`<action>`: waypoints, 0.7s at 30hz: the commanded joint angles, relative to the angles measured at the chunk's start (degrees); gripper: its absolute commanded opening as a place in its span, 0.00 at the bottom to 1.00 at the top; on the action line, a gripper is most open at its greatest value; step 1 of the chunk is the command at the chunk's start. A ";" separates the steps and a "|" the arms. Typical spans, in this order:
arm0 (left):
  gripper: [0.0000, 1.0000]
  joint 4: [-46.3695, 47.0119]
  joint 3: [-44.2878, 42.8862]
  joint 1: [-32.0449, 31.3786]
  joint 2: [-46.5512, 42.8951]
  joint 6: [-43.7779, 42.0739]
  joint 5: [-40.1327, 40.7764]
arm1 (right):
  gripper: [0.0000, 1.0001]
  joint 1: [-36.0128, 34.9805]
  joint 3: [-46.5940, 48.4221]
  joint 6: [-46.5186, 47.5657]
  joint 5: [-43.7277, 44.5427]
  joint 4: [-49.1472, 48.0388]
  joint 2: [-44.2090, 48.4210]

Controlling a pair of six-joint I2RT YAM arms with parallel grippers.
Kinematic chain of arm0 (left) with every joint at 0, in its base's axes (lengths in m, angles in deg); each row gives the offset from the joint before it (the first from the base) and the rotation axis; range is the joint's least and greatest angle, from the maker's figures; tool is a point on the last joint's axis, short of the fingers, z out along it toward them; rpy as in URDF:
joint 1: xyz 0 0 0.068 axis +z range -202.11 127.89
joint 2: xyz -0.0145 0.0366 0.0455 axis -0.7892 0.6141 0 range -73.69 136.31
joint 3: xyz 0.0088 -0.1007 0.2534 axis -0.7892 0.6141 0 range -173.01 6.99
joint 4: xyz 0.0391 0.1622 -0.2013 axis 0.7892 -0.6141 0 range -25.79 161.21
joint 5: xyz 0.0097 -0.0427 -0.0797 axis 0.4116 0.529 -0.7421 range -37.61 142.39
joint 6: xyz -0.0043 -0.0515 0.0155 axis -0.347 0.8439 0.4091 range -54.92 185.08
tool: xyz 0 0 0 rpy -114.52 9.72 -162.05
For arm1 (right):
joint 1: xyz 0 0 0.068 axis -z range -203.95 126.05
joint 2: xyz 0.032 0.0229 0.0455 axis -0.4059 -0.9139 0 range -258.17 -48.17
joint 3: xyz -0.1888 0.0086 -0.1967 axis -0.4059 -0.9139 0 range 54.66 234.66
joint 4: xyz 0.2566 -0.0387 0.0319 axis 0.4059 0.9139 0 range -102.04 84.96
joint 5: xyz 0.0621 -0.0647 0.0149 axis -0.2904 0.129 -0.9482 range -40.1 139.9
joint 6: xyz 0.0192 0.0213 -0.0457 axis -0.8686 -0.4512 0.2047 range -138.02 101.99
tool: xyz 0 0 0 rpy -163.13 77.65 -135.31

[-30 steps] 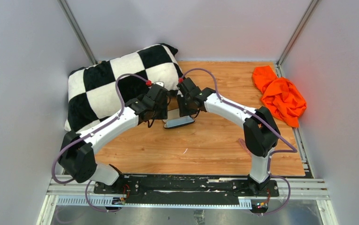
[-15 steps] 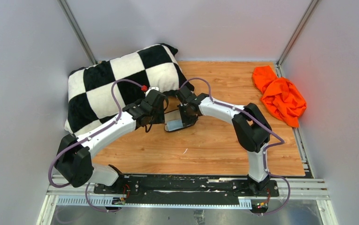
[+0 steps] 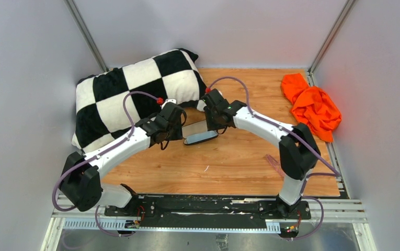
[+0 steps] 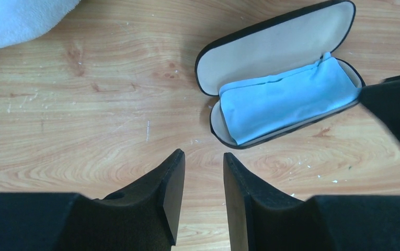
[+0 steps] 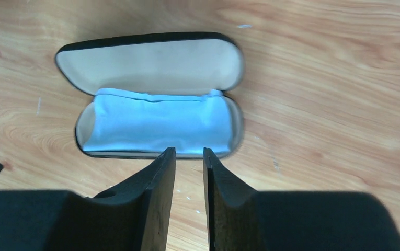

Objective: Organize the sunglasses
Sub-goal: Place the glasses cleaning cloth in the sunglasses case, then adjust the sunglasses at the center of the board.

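The black hard case lies open on the wooden table between my two grippers, its beige lid folded back. A light blue cloth fills its base and also shows in the right wrist view. My left gripper is just left of the case, slightly open and empty. My right gripper is at the case's right end, jaws a narrow gap apart and empty. A faint thin pink strip, probably the sunglasses, lies on the table by the right arm's elbow.
A black-and-white checkered pillow lies at the back left, close behind the left gripper. An orange cloth is bunched at the back right. Grey walls enclose the table on three sides.
My right gripper dipped onto the case and has drawn back to its right end. The case lid now lies open, showing the lining and cloth. The left arm shifted slightly nearer.
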 commanded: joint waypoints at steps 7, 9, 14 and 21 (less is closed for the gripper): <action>0.43 3.81 5.41 -0.21 -5.29 0.33 -3.17 | 0.37 13.94 -15.23 0.85 8.08 1.94 22.32; 0.43 4.92 5.74 -0.16 -5.53 -1.56 -5.72 | 0.38 18.19 -20.23 0.53 6.87 2.56 27.90; 0.45 3.95 2.97 -0.16 -4.16 -6.43 -6.74 | 0.49 30.36 -31.24 2.82 3.25 7.58 42.56; 0.45 5.36 0.73 -0.34 -0.48 -6.27 -11.21 | 0.58 53.59 -32.63 5.60 -9.81 16.56 50.53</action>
